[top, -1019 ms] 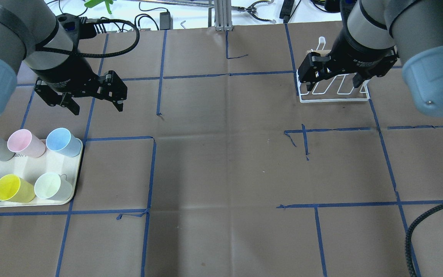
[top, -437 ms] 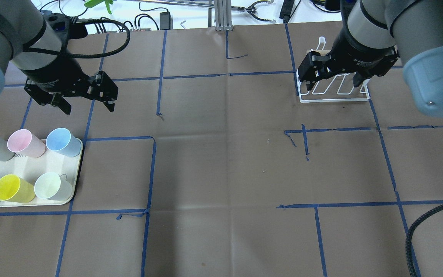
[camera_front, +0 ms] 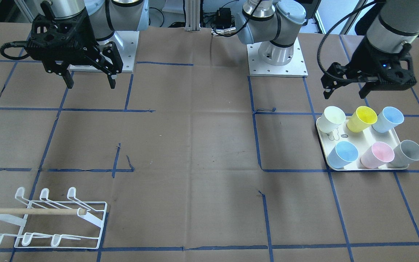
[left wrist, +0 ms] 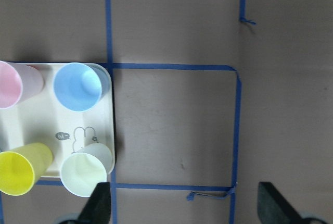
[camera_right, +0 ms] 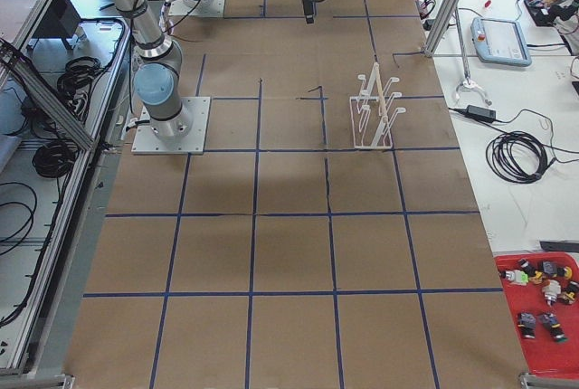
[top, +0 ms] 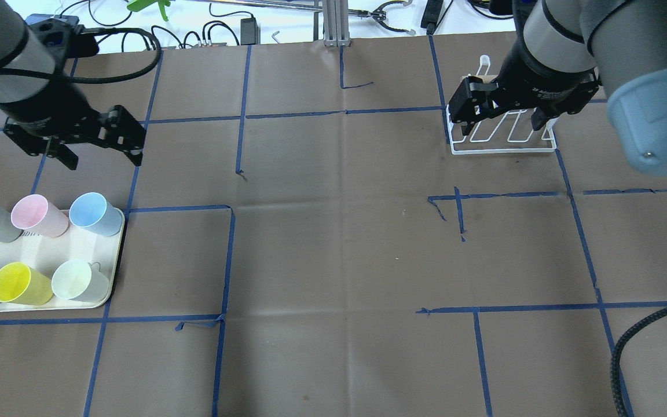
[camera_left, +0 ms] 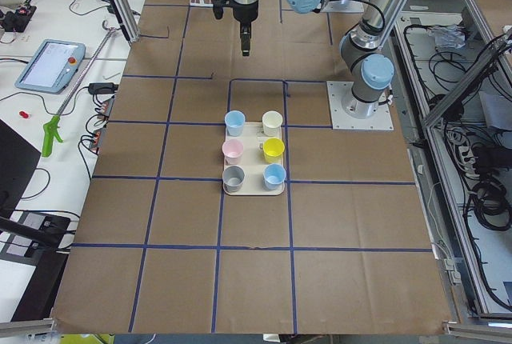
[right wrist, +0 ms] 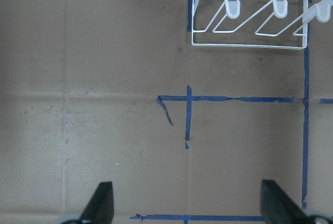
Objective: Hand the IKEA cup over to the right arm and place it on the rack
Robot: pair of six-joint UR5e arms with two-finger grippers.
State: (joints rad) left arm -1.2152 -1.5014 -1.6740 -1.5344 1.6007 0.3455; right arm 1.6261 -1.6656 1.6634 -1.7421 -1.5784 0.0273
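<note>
Left jaws: the left silver-grey jointed arm (top: 12,72) is holding its black jaws spread wide, gripping nothing, hovering high over the brown-papered desk (top: 333,249) near the tray's inner side, touching no cup.
Right jaws: the right silver-grey jointed arm (top: 553,35) is also holding its jaws wide and empty, hanging high, apart from the rack.
Cups: six plastic cups are sitting mouths up on one cream rectangular tray (camera_front: 356,140).
Robot-side row: pale green cup (camera_front: 331,119), yellow cup (camera_front: 363,118), outer blue cup.
Outer row: inner blue cup, pink cup (camera_front: 378,154), grey cup (camera_front: 409,153).
Rack: one low white wire rack (camera_front: 94,220) with six hooked prongs and a pale wooden dowel (camera_front: 31,211) is standing near the desk's operator-side edge.
Room: tray and rack are lying well apart, with blue tape lines (top: 293,114) crossing the paper between them.
</note>
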